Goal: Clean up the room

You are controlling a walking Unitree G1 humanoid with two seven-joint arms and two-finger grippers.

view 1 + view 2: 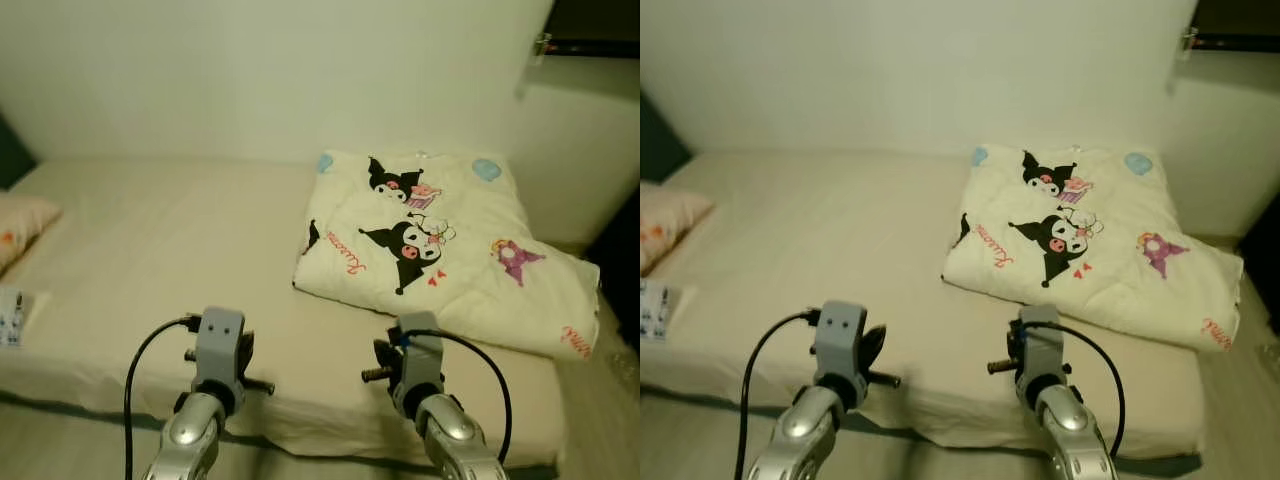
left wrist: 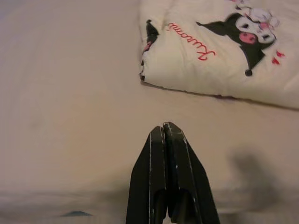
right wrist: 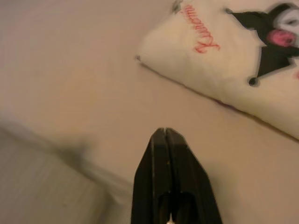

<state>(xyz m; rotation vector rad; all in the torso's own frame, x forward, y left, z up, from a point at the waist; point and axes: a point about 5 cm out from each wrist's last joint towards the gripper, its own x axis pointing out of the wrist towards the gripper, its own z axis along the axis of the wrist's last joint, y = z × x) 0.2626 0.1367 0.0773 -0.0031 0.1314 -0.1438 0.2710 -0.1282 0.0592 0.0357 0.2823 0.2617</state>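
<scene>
Folded cartoon-print blanket (image 1: 440, 245) on bed (image 1: 170, 250)

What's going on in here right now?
The robot stands at the near edge of a bed. A folded quilt lies on the bed's right side, a pillow at the left. The left tool and right tool are both shut, held over the mattress edge, touching nothing.

Two silver arms with grey wrist blocks, looping black cables, and black-fingered left pincer (image 2: 164, 128) and right pincer (image 3: 162, 133).
</scene>
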